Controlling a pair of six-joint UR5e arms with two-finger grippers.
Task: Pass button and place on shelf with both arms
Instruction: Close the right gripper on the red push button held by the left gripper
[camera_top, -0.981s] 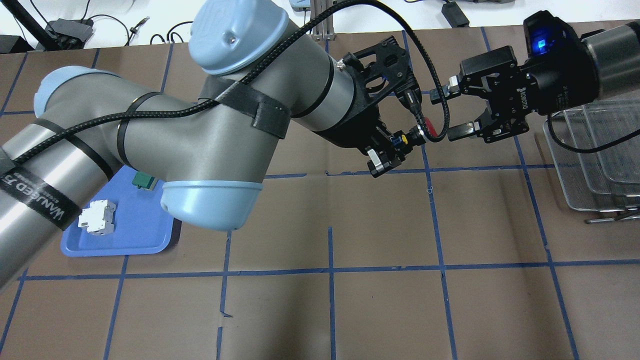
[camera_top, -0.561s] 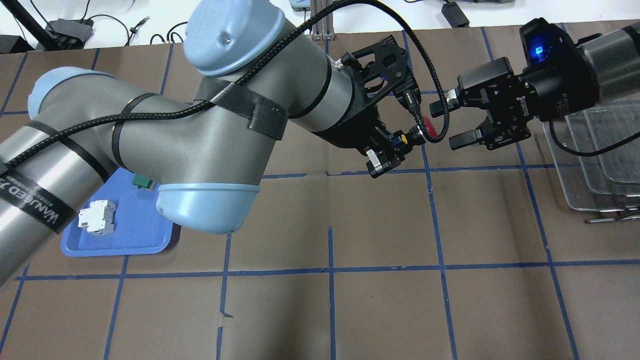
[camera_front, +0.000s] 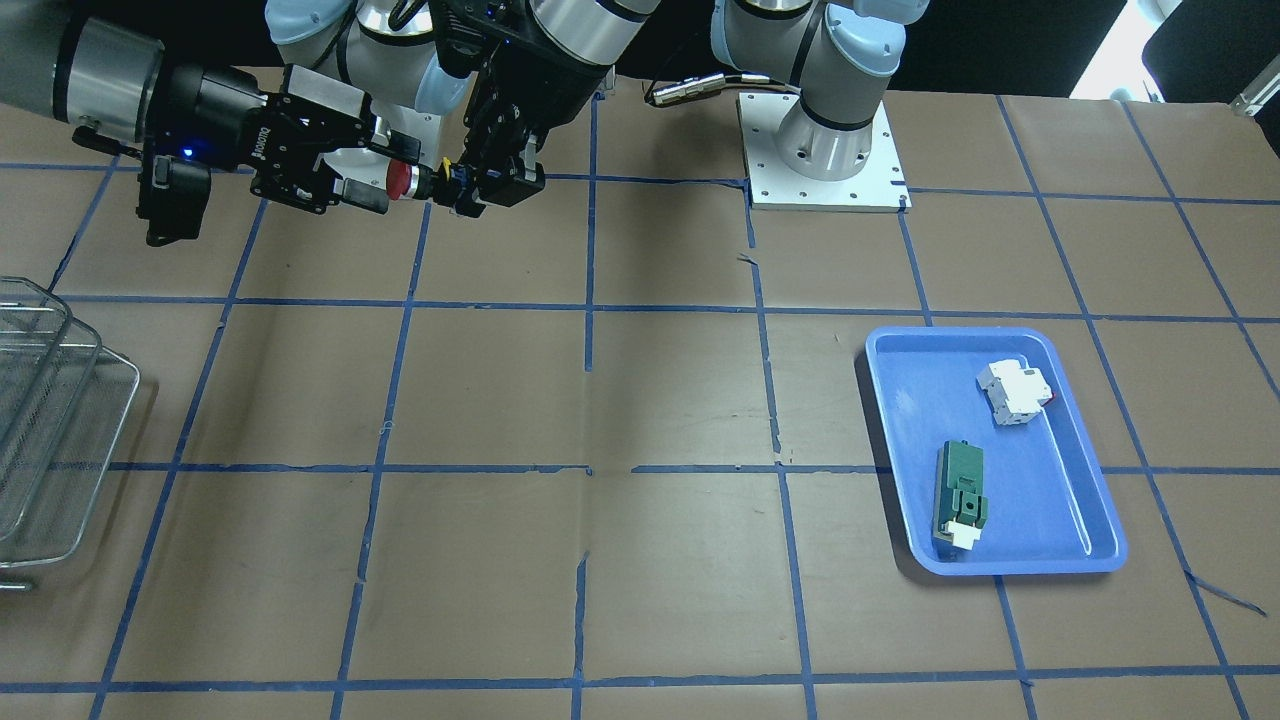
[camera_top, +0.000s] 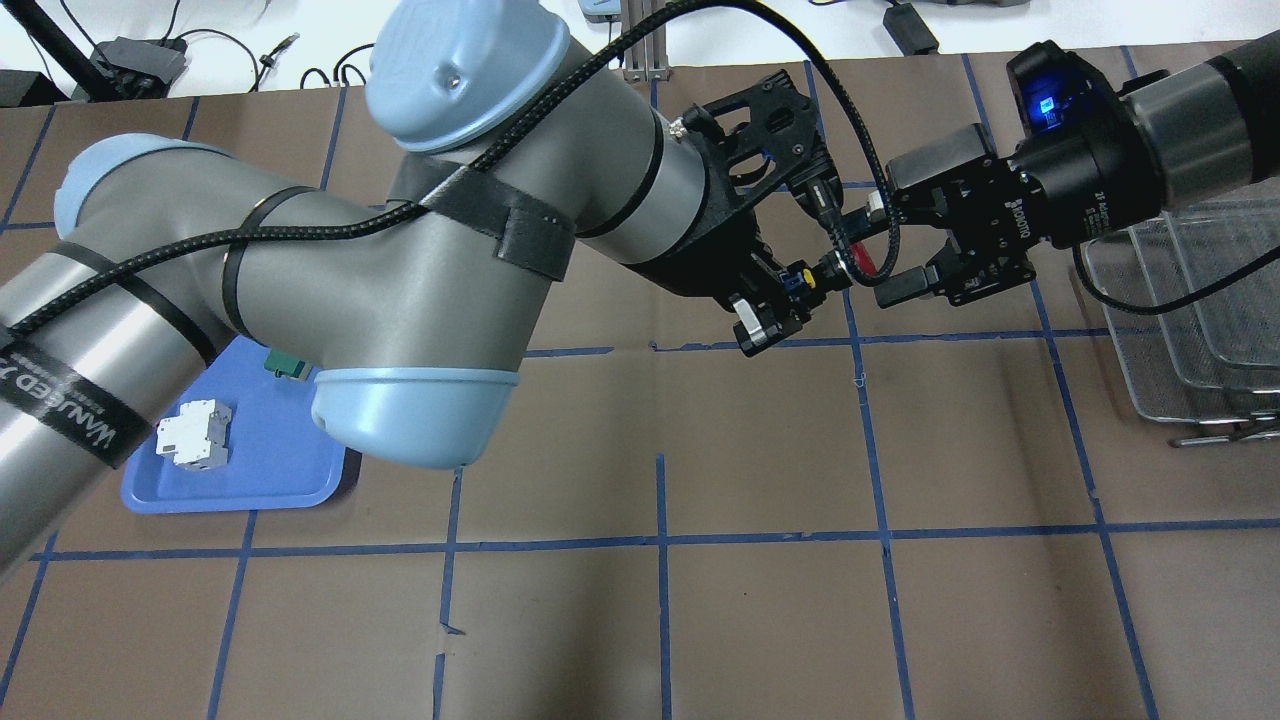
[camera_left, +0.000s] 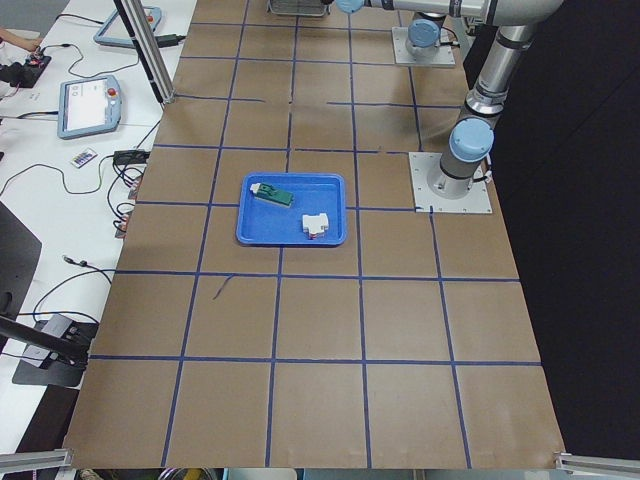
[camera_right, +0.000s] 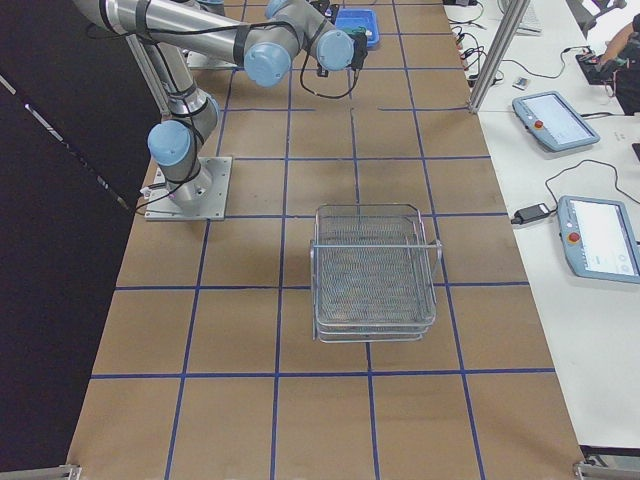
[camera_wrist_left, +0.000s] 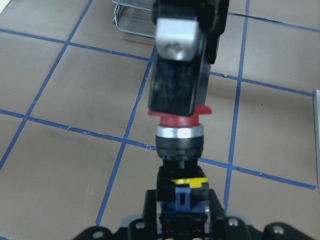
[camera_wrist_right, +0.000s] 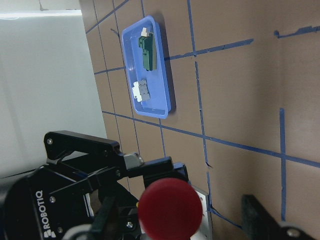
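Handling is judged from the overhead view, read from left to right. At the far left a blue tray (camera_top: 292, 472) is seen on the table (camera_top: 760, 600), with a white breaker (camera_top: 193, 440) and a green module (camera_top: 285, 365) in it; neither is wanted. Next, the left gripper (camera_top: 788, 292) is seen clamped on the rear block of the button (camera_top: 832, 268). The button is thus held in the air above the table, its red cap pointed towards the right gripper (camera_top: 880, 250). That gripper is spread wide, with its fingers set either side of the cap; whether either pad is touching cannot be told. At the far right the shelf (camera_top: 1200, 330) is seen, well apart from the handover.

The button is judged to be light and rigid, made of hard plastic and metal, and not fragile. The domed cap is likely smooth and may slip or be pushed in. It should therefore be squeezed across its width, at the rim or the silver collar behind it, never along its axis. The rear is to be released only once the front is gripped firmly.
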